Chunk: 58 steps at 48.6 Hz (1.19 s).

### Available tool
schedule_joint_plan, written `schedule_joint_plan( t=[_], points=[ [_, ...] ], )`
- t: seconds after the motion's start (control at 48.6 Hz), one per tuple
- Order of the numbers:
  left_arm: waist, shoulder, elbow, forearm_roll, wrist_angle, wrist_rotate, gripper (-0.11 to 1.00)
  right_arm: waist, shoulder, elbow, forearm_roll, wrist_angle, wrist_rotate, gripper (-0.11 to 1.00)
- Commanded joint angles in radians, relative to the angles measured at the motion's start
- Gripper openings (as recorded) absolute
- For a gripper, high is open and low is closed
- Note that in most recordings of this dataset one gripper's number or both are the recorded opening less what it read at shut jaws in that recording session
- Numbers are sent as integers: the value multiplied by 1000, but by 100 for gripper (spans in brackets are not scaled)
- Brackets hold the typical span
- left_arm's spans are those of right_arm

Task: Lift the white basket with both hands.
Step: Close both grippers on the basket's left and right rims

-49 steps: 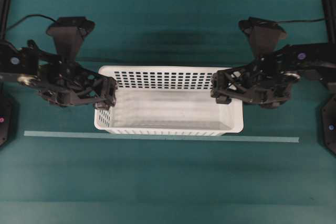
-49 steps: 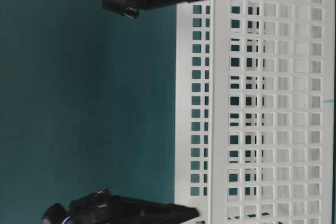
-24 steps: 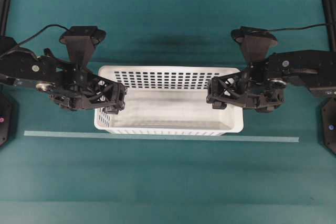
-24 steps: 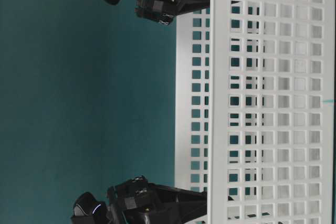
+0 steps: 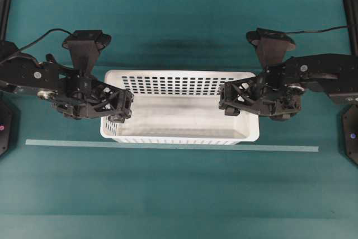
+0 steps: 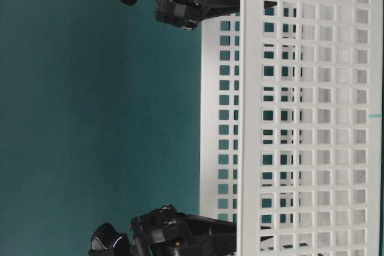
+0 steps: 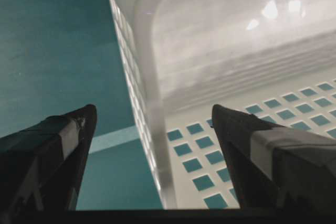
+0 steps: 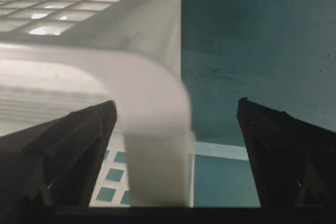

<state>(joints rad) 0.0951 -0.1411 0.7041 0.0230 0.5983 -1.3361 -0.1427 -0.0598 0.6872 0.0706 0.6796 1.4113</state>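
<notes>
Two spread grippers straddle the white basket (image 5: pixel 179 107) on the green table (image 5: pixel 179 194): left gripper (image 5: pixel 124 104) and right gripper (image 5: pixel 228 99) each hold nothing, one end wall between wide jaws.

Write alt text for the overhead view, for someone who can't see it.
A white basket sits on a teal table, with a black robot gripper at each short end: the left gripper and right gripper, both open, each straddle the rim. A pale tape strip runs along the table just in front of the basket.
</notes>
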Motion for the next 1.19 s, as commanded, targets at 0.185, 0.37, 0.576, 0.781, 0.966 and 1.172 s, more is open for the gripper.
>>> schedule_joint_plan(
  t=[0.185, 0.37, 0.576, 0.781, 0.966, 1.172],
  points=[
    [-2, 28, -6, 5, -38, 0, 90, 3, 32, 2, 0, -12, 9, 95],
    [-2, 37, -6, 5, -40, -2, 84, 5, 38, 2, 3, -37, 14, 91],
    [-3, 49, -3, 5, -71, 5, 44, 5, 52, -3, 32, -38, 14, 58],
    [-5, 48, 0, 5, -91, 6, 7, 3, 57, -6, 43, -37, 5, 20],
    [-8, 48, 0, 5, -91, 2, 7, 2, 57, -5, 43, -38, 0, 20],
    [-11, 49, -2, 5, -91, -2, 7, -2, 57, -5, 40, -38, -5, 20]
  ],
)
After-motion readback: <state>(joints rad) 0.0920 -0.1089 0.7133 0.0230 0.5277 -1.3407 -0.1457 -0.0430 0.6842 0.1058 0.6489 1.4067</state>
